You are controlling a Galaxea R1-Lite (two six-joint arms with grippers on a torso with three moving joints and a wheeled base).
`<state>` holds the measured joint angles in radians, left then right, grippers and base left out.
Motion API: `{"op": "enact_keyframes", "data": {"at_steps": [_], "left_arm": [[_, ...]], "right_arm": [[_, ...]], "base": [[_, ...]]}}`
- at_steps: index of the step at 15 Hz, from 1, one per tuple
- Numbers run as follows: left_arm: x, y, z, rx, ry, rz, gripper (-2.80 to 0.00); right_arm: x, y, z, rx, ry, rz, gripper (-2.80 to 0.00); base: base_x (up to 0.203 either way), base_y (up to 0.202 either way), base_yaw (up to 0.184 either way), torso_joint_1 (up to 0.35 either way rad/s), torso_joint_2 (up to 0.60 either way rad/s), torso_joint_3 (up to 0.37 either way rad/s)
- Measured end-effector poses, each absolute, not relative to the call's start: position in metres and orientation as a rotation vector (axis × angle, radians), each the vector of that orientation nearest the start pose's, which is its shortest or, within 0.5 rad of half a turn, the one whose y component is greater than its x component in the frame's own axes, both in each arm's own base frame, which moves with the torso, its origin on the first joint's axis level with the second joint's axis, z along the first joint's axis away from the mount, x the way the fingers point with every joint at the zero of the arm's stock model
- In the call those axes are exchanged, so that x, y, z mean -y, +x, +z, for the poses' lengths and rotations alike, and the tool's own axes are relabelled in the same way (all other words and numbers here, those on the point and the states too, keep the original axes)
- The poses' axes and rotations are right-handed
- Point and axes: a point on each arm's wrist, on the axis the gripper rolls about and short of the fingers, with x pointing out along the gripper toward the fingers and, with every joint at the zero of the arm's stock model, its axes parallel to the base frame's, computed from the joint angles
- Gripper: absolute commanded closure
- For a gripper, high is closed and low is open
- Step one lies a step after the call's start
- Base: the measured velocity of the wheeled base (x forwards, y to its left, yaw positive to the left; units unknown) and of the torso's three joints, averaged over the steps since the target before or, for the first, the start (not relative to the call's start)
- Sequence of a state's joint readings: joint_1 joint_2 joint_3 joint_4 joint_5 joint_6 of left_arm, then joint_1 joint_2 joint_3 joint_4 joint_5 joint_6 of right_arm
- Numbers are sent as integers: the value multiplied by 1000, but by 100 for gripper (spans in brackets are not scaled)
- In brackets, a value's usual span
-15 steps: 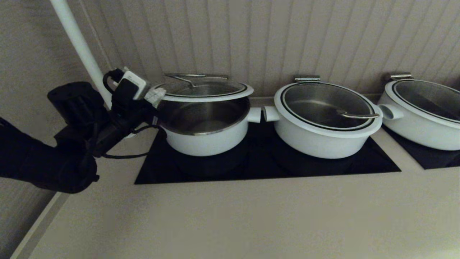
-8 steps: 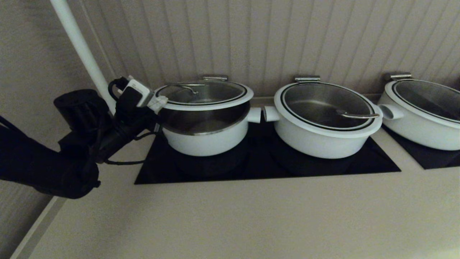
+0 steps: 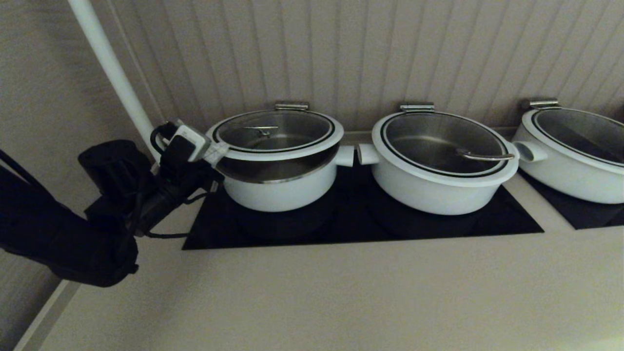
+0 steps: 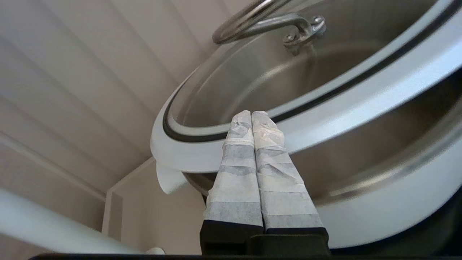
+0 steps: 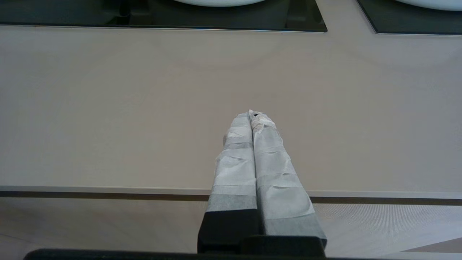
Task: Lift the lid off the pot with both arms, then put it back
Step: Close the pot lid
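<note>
The pot [image 3: 280, 187] stands at the left end of the black cooktop. The lid [image 3: 275, 131] sits tilted over it, its front and left edge raised off the rim, with a dark gap below. My left gripper [image 3: 217, 150] is shut, its fingertips pressed against the outer side of the lid's left white rim. In the left wrist view the gripper [image 4: 251, 115] touches the lid rim [image 4: 361, 104] above the pot wall [image 4: 397, 202], with the loop handle [image 4: 260, 21] beyond. My right gripper [image 5: 252, 116] is shut and empty over the counter's front edge, out of the head view.
Two wider white pots [image 3: 441, 161] [image 3: 575, 151] with lids stand to the right, the nearer one's handle almost touching the pot's. A white pipe [image 3: 112, 68] runs up behind my left arm. The ribbed wall is close behind; beige counter [image 3: 341, 292] lies in front.
The lid has come down with my left gripper; the gap between lid and pot has narrowed from wide to a thin wedge. The left arm has sunk slightly.
</note>
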<state>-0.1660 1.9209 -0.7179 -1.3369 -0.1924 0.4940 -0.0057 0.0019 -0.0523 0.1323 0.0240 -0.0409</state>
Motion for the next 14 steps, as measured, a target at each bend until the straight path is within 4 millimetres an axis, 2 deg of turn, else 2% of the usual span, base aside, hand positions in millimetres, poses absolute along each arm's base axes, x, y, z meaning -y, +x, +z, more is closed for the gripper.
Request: {"op": "enact_keyframes", "data": {"at_steps": [6,14], "left_arm": [[59,327,139,144,492,-337,0],[59,327,127,102,492,-347,0]], "right_arm": [[-1,-27,76,-82,-40,20,0],[-1,-27,76,-82,-40,20,0]], "base": [[0,0,0,0,0,0],[0,0,0,0,0,0]]}}
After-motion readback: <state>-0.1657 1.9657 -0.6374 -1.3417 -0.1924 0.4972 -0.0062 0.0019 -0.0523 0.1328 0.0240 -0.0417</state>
